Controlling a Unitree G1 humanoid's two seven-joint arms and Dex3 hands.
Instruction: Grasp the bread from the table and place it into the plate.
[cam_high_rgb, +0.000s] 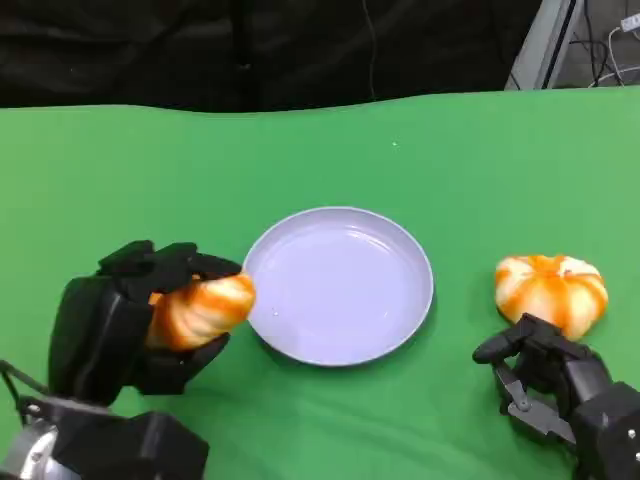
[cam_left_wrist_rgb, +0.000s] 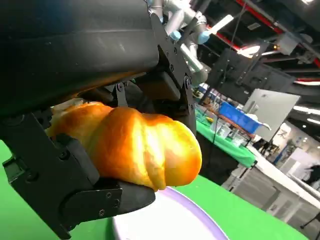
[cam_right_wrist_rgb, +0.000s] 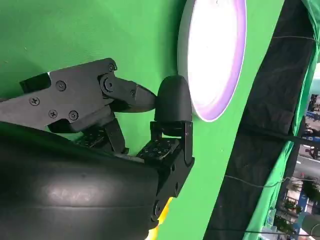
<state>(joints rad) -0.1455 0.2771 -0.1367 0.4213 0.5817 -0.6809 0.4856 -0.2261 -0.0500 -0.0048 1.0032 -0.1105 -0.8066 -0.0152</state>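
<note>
I see my left hand (cam_left_wrist_rgb: 100, 150) gripping a glossy, golden-orange twisted bread (cam_left_wrist_rgb: 135, 145), black fingers (cam_left_wrist_rgb: 105, 197) under it and the black shell over it. The bread's rounded end hangs over the pale lavender rim of the plate (cam_left_wrist_rgb: 180, 215), which sits on the green table (cam_left_wrist_rgb: 250, 220). Behind, blurred, I make out benches, a blue bin (cam_left_wrist_rgb: 242, 117) and ceiling lights

Black left hand (cam_high_rgb: 130, 335), black right hand (cam_high_rgb: 560, 385), screwed plates, rounded glossy shells
</note>
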